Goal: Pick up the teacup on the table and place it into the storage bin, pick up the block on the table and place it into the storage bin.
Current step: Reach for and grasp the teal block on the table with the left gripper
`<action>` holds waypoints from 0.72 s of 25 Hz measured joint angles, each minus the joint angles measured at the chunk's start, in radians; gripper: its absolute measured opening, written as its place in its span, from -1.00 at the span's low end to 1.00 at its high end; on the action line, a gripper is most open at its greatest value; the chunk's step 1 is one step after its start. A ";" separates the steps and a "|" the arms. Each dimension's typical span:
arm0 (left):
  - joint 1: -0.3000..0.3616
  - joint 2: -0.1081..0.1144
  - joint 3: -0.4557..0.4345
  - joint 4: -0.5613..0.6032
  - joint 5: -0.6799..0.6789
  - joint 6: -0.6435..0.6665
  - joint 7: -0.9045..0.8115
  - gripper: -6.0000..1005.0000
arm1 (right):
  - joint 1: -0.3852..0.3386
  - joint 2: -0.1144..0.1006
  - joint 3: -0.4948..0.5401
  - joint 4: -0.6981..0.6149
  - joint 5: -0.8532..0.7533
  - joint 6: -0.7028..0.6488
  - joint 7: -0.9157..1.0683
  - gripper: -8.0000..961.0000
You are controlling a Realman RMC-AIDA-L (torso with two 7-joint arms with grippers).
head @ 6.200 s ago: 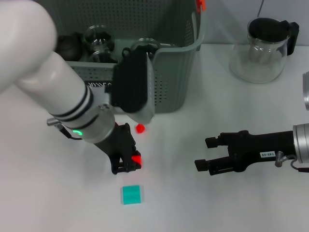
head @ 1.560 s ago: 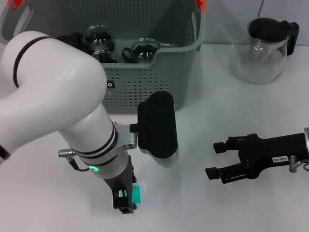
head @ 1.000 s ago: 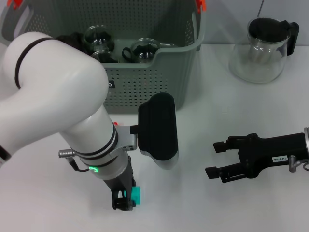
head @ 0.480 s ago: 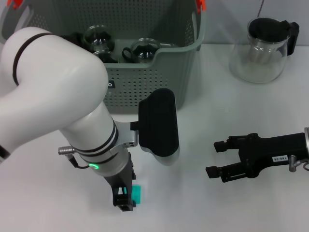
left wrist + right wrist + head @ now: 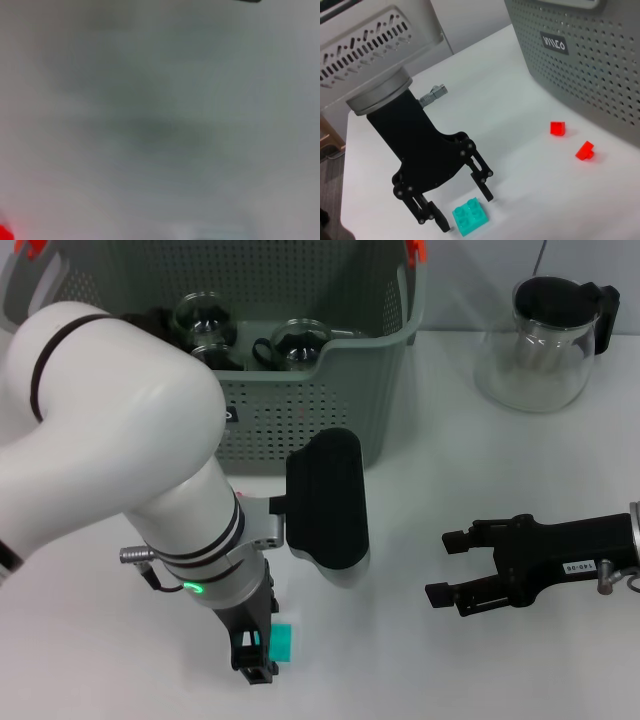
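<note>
A teal block (image 5: 285,642) lies flat on the white table near its front edge. My left gripper (image 5: 258,658) is down at the table with the block (image 5: 470,217) between its open black fingers. In the right wrist view the left gripper (image 5: 465,212) stands wider than the block. The grey-green storage bin (image 5: 330,410) stands at the back, and two glass teacups (image 5: 200,320) (image 5: 297,340) sit inside it. My right gripper (image 5: 440,567) hovers open and empty to the right. The left wrist view shows mostly a grey blur.
Two small red blocks (image 5: 558,128) (image 5: 585,150) lie on the table close to the bin wall (image 5: 600,60); my left arm hides them in the head view. A clear glass pitcher (image 5: 545,345) with a black lid stands at the back right.
Since six seconds ago my left arm has come forward from the bin and lowered onto the teal block. Over the last second it only shifted slightly. The right arm stays put.
</note>
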 joint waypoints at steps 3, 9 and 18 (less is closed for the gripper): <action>0.000 0.000 0.001 -0.004 0.000 -0.003 0.004 0.33 | 0.000 0.000 0.000 0.000 0.000 0.000 0.000 0.97; 0.001 0.000 0.006 -0.012 0.000 -0.007 0.008 0.33 | 0.001 0.001 0.007 0.001 -0.001 0.001 0.000 0.97; 0.003 0.000 0.008 -0.009 -0.008 -0.007 0.021 0.29 | 0.002 0.002 0.009 0.002 -0.002 0.003 -0.002 0.97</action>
